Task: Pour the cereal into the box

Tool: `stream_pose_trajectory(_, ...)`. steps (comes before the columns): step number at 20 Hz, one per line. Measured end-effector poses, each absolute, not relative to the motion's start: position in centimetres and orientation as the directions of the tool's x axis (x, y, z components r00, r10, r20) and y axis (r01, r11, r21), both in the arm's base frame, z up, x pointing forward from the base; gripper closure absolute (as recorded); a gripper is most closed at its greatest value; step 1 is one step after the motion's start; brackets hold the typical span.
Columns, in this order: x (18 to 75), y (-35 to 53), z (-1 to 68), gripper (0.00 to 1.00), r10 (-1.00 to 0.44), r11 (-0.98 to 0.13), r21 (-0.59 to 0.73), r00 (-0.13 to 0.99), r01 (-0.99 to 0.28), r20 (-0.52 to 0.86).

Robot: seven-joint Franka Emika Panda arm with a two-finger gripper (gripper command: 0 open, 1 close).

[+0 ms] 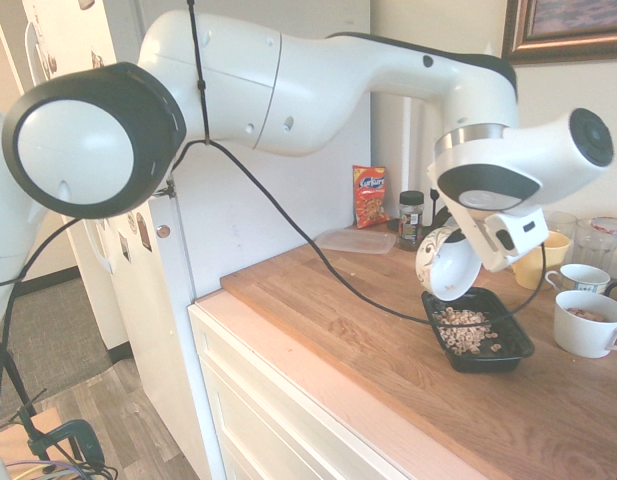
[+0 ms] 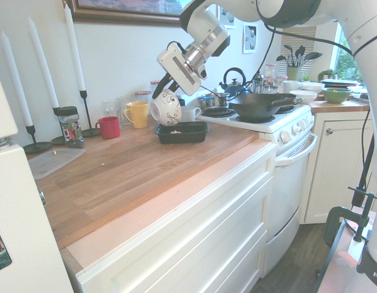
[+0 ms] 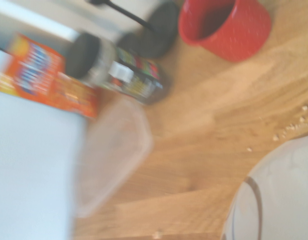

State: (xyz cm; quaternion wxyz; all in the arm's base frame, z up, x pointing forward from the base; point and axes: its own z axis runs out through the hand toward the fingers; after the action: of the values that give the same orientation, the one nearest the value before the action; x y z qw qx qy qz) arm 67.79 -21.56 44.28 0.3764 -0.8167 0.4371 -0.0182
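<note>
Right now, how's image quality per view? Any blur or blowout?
Wrist view: heavy blur, the red cup and spice jar smeared, print unreadable. First exterior view: washed out, arm highlights blown, but the cereal in the black tray is legible. Second exterior view: sharpest, with wide-angle bending at the edges and a bright window at right.

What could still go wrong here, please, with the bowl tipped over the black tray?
1. The white bowl, tipped by the hand above the black tray, hangs near one end, so late cereal may land on the counter.
2. Swinging the bowl back could clip the white mug standing close by.
</note>
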Motion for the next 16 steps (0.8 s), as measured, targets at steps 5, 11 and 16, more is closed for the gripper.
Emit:
stream_pose_trajectory(5,68.7,-11.2,45.9,1.00,-0.808,-0.481,-0.481,0.583,-0.733,-0.081)
stream_pose_trajectory(11,67.0,-1.1,45.3,1.00,-0.797,-0.604,-0.267,0.569,-0.751,0.202)
stream_pose_trajectory(16,65.9,3.2,43.4,1.00,-0.732,-0.621,-0.049,0.556,-0.782,0.395)
